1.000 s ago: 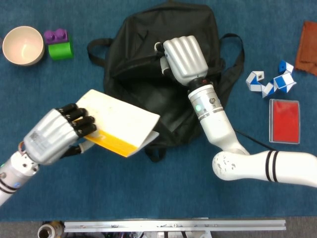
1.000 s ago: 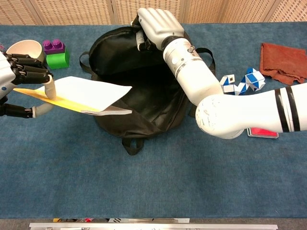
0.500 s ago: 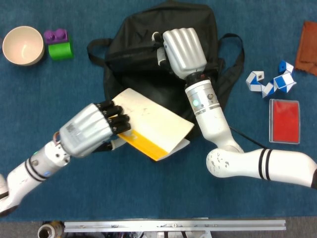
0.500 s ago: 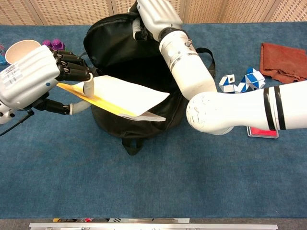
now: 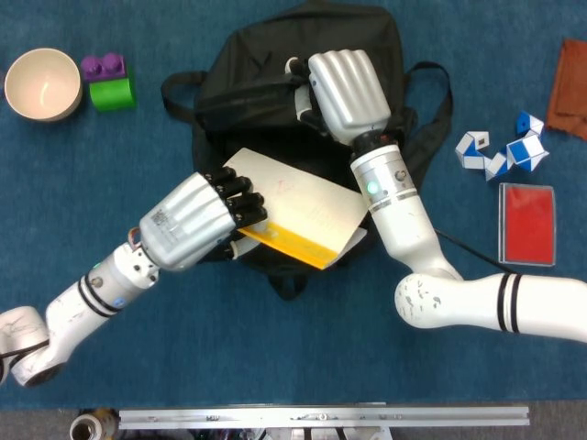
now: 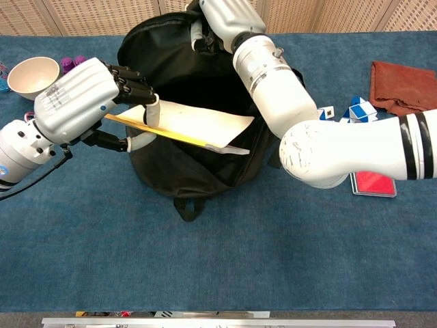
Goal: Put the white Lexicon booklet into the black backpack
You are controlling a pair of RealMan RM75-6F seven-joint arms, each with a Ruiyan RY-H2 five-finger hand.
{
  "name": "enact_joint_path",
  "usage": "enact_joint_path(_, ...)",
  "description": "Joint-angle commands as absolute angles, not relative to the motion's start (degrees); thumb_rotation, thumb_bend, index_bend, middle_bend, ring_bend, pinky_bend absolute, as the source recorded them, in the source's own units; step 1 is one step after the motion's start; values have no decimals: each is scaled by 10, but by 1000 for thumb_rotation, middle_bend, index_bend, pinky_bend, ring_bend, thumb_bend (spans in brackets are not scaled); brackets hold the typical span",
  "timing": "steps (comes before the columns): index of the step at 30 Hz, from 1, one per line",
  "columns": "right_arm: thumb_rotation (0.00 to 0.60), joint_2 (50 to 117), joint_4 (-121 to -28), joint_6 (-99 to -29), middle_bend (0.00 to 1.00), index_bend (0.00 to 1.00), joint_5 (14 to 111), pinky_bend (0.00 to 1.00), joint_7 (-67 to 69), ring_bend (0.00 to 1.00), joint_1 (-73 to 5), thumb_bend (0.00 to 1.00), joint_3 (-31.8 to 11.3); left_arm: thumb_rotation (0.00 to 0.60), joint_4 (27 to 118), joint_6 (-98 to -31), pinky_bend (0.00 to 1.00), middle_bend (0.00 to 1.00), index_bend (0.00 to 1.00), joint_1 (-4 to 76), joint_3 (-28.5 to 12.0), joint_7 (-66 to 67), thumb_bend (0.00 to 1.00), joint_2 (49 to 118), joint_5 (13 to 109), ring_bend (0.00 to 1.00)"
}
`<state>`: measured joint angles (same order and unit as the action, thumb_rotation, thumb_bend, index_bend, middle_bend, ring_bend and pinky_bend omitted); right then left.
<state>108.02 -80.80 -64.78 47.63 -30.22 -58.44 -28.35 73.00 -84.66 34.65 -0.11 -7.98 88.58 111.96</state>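
The left hand [image 5: 197, 220] grips the white, yellow-edged Lexicon booklet [image 5: 298, 209] flat over the open mouth of the black fabric backpack [image 6: 184, 160]. The right hand [image 5: 344, 92] clasps the backpack's upper rim (fingers curled around it). On the blue table [image 5: 275, 367]: cream bowl [image 5: 41, 84], green and purple blocks [image 5: 110, 81], red case [image 5: 526, 224], all well apart.

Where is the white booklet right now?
The booklet is in the middle of the head view, held by the left robot hand over the open black backpack. The right robot hand holds the backpack's top edge just above it.
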Motion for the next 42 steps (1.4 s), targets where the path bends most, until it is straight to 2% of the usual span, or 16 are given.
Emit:
enact_joint_path(1,600,1079,-810,-649,769,893,473,923,-300,751,-586,907,-286,600,728,-840,518,596,661,354,-5,-78,340,897,1114,480)
enact_joint_path(13,600,1081,-805,-646,769,893,454,923,-289,751,-595,907,-295,600,723,-825,516,596,660,379,-19,-73,340,936,1094,479)
enact_joint_path(25,600,1076,-813,-651,770,893,436,926,-282,757,-599,907,-304,600,656,-801,516,594,648,385,-42,-50,340,1007,1031,475)
enact_joint_path(42,600,1075,-816,-652,770,893,406,926,-276,757,-608,907,-315,600,598,-831,516,597,643,347,-53,60,340,1081,974,475)
